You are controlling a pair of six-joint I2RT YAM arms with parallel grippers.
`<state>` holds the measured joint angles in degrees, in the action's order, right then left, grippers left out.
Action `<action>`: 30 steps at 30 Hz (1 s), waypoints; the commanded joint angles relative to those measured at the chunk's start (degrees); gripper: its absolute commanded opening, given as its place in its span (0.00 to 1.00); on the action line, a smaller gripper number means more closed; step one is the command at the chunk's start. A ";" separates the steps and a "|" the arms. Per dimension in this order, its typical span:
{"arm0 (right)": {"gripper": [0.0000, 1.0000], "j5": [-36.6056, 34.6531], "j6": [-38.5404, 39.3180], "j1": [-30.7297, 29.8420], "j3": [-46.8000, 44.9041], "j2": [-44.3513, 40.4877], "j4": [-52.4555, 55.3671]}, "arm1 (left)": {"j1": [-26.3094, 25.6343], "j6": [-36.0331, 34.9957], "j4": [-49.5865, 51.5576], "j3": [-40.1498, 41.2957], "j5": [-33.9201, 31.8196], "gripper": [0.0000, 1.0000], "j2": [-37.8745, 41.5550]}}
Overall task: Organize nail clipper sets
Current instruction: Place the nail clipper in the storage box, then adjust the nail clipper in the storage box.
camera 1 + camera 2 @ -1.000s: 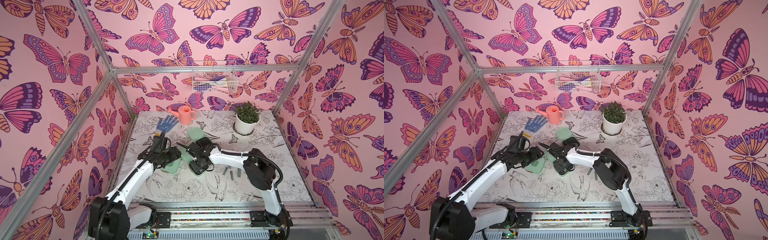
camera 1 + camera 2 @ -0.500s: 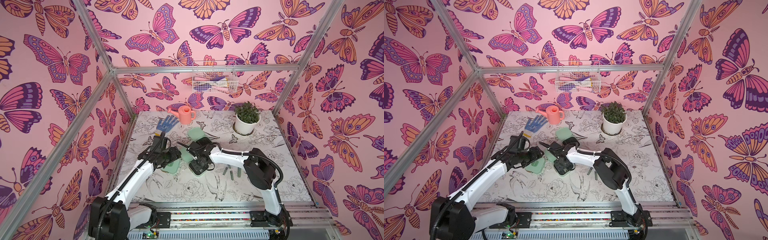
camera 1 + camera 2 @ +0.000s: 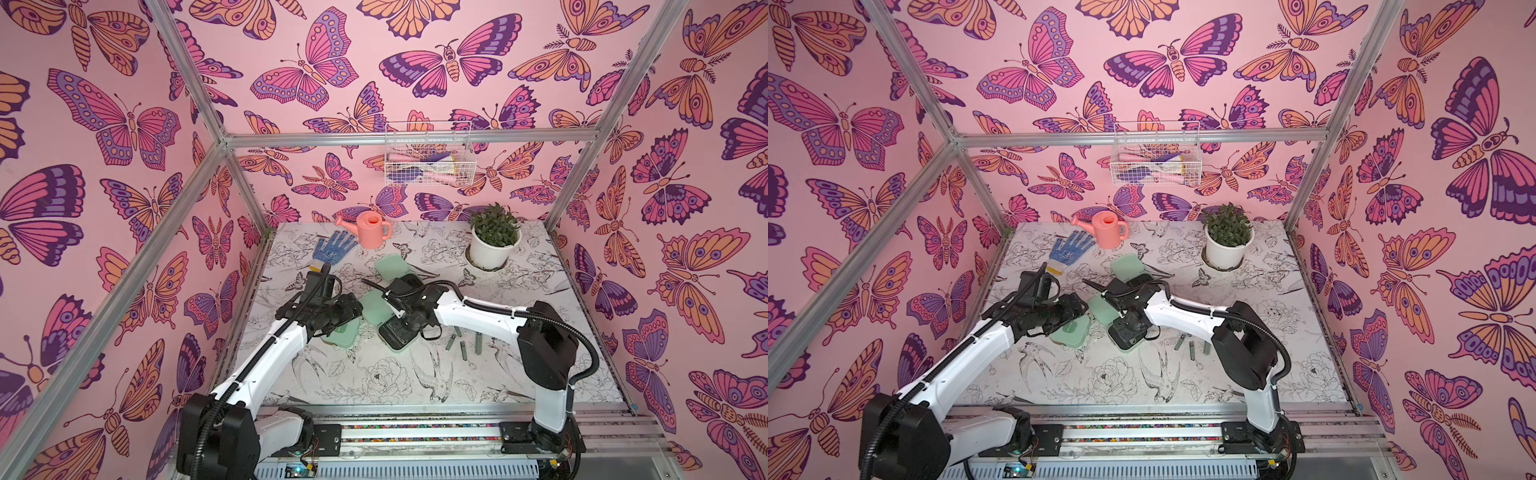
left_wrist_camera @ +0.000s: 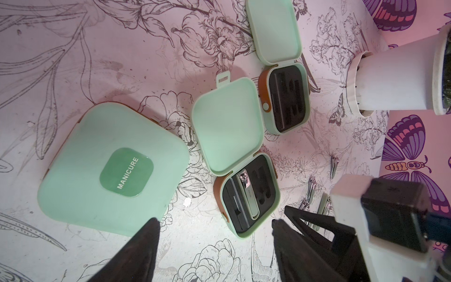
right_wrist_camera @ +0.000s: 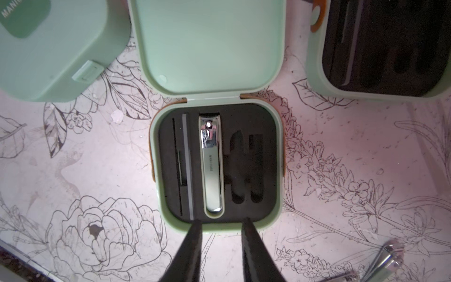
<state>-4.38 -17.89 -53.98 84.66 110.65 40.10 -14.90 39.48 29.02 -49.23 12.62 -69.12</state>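
right gripper (image 5: 221, 221) hung just over the rim of the middle mint-green rounded-square plastic case (image 5: 278, 171). its jaws were a narrow gap apart with nothing between them. the case lid lay flat open and the black tray faced up. a silver metal nail clipper (image 5: 211, 166) lay seated in the tray's long slot, with a thin grey strip (image 5: 188, 166) in the slot beside it. in both top views this case sat at centre frame with the right arm bent over it.

left gripper (image 4: 214, 219) had its jaws wide apart and held nothing. it hung by the closed mint-green case with a darker green "manicure" label (image 4: 112, 171), left of centre in both top views. could not tell if it touched the case.

the third mint-green case (image 4: 285, 97) was open with its black tray showing. it sat just above centre in the top views, partly hidden by the right arm.

several loose slim metal clippers (image 3: 463, 351) lay on the flower-print table (image 3: 374, 374), right of centre and just beside the middle case.

toward the top of the table sat a blue dotted glove (image 3: 334, 247), a coral plastic watering can (image 3: 372, 228) and a white potted plant (image 3: 494, 245). a white wire basket (image 3: 428, 160) hung on the wall above them.
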 commanded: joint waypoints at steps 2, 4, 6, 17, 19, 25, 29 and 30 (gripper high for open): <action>0.21 1.55 -0.18 0.27 -2.27 -0.22 2.05 | 0.38 -0.37 0.87 0.54 0.74 0.75 -0.05; 0.20 2.21 -0.32 0.27 -2.49 0.20 1.85 | 0.39 -0.37 0.85 0.54 0.65 0.75 -0.05; 0.20 2.69 -0.72 0.27 -2.78 0.79 1.25 | 0.31 -0.22 0.86 0.54 0.65 0.75 -0.14; 0.17 4.38 -1.47 0.21 -3.11 3.52 -0.90 | 0.31 -0.28 0.69 0.45 0.72 0.75 -0.85; 0.17 4.51 -1.60 0.20 -3.10 4.03 -1.07 | 0.33 -0.37 0.69 0.45 0.69 0.75 -0.89; 0.15 4.44 -1.74 0.19 -3.01 5.50 -1.60 | 0.33 -0.37 0.48 0.32 0.71 0.75 -1.23; 0.11 3.77 -1.96 0.19 -2.88 6.72 -1.24 | 0.38 -0.37 0.32 0.28 0.98 0.75 -1.76; 0.10 3.77 -1.91 0.21 -2.84 7.01 -1.25 | 0.40 -0.38 0.28 0.28 1.04 0.75 -1.80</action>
<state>-0.32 -19.31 -53.98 81.89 115.33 38.04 -14.90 39.48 28.93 -49.23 12.69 -70.32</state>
